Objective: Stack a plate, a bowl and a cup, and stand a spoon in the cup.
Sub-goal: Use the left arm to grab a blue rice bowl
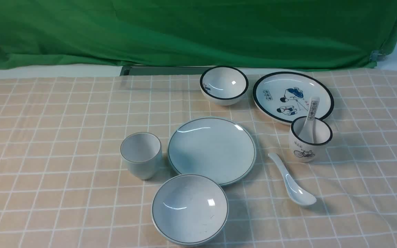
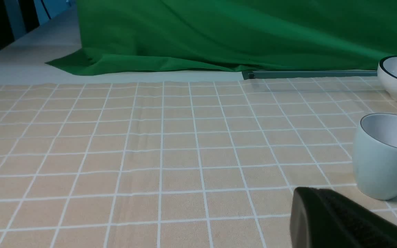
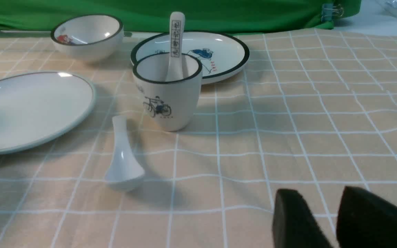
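The plain plate (image 1: 212, 150) lies flat mid-table, also seen in the right wrist view (image 3: 29, 106). In front of it sits the wide plain bowl (image 1: 190, 208), upright and empty. The plain cup (image 1: 141, 155) stands left of the plate and shows empty in the left wrist view (image 2: 384, 158). Right of the plate the plain spoon (image 1: 293, 182) lies on the cloth, bowl end nearest me (image 3: 122, 162). My left gripper (image 2: 302, 203) is shut and empty, well above the cloth short of the cup. My right gripper (image 3: 319, 206) is open, nothing between its fingers, well short of the spoon.
At the back stand a black-rimmed bowl (image 1: 224, 84) and a cartoon plate (image 1: 293, 96). A bicycle cup (image 1: 310, 137) holding a printed spoon (image 1: 311, 117) stands close behind the plain spoon. A green backdrop (image 1: 198, 31) closes the far side. Checked cloth (image 1: 47, 137) covers the table.
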Available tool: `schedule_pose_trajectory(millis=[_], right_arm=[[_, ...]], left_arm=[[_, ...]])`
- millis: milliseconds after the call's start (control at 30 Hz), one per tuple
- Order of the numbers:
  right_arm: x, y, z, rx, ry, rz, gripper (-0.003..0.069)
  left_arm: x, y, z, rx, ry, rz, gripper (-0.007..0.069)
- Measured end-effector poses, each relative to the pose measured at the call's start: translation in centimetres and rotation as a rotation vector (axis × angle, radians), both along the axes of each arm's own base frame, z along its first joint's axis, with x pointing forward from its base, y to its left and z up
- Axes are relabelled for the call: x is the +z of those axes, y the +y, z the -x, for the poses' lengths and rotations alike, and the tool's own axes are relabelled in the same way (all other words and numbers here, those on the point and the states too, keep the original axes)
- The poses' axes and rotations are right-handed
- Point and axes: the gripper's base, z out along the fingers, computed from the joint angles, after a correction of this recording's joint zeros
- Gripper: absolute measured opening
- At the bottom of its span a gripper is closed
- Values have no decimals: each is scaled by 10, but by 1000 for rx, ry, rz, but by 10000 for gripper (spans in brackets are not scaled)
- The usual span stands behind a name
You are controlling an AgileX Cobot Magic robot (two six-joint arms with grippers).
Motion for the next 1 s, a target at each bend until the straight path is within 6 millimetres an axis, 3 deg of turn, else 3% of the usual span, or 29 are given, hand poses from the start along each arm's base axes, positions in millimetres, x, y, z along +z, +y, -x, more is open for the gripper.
schedule_pose_trajectory(millis=[667, 733, 867, 1000], right_arm=[[0, 0, 0, 0, 0, 1, 239], [0, 0, 0, 0, 0, 0, 239], [0, 0, 0, 0, 0, 0, 239], [0, 0, 0, 0, 0, 0, 239]], left_arm=[[1, 0, 0, 1, -9, 16, 6], [4, -1, 0, 3, -43, 129, 6], [14, -1, -1, 18, -151, 527, 6], [21, 2, -1, 39, -232, 702, 6]])
